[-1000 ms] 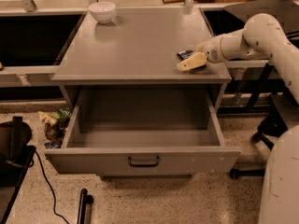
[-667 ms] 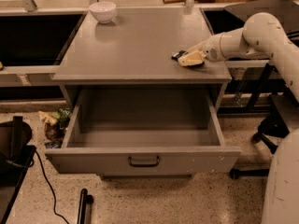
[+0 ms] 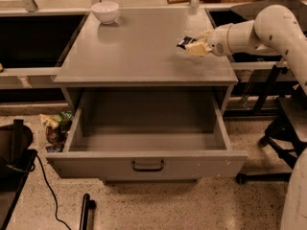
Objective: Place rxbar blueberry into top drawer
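The rxbar blueberry (image 3: 183, 43) is a small dark navy bar held in my gripper (image 3: 192, 46), lifted a little above the right part of the grey cabinet top (image 3: 139, 51). The gripper's pale fingers are shut on the bar; only the bar's left end shows. The top drawer (image 3: 146, 164) is pulled wide open below the cabinet top, its grey box empty, with a small dark handle (image 3: 147, 166) at the front centre. The gripper is above and behind the drawer's right side.
A white bowl (image 3: 105, 11) stands at the back left of the cabinet top. My white arm (image 3: 268, 30) reaches in from the right. A black chair base (image 3: 283, 143) is at the right, crumpled wrappers (image 3: 56, 123) and a black cable (image 3: 45, 186) on the floor at left.
The gripper has lifted with the bar from the cabinet top and moved slightly left and up. The drawer and the bowl have not moved.
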`<state>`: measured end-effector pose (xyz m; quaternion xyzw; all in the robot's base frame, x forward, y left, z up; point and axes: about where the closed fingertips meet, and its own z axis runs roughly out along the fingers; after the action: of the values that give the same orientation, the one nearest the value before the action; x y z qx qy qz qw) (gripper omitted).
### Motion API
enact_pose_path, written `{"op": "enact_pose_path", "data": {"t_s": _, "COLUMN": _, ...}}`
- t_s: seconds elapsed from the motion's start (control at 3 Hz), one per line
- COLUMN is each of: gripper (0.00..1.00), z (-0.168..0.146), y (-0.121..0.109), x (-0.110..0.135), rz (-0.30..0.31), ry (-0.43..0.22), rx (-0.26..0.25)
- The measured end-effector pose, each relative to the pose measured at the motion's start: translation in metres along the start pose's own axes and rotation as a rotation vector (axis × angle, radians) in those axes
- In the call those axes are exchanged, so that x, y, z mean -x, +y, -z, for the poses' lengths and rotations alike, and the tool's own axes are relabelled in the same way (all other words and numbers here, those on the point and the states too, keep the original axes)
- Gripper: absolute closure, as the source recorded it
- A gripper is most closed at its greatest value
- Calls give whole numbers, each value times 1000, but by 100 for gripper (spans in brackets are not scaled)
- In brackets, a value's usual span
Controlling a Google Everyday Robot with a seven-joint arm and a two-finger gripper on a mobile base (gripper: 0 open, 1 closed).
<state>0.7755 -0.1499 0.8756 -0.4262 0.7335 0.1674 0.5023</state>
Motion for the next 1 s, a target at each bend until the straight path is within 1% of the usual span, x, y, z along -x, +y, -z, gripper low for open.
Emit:
{"op": "enact_pose_path", "data": {"t_s": 0.33, "gripper": 100, "z": 1, "y": 22, "x": 33, "rz": 76, "ry": -112, "rx": 102}}
{"op": "enact_pose_path", "data": {"t_s": 0.67, "gripper": 100, "z": 1, "y": 22, "x": 33, "rz": 76, "ry": -112, "rx": 103}}
{"op": "enact_pose_path", "data": {"t_s": 1.0, "gripper": 100, "z": -5, "y": 36, "x": 33, "rz": 90, "ry": -117, "rx": 154}}
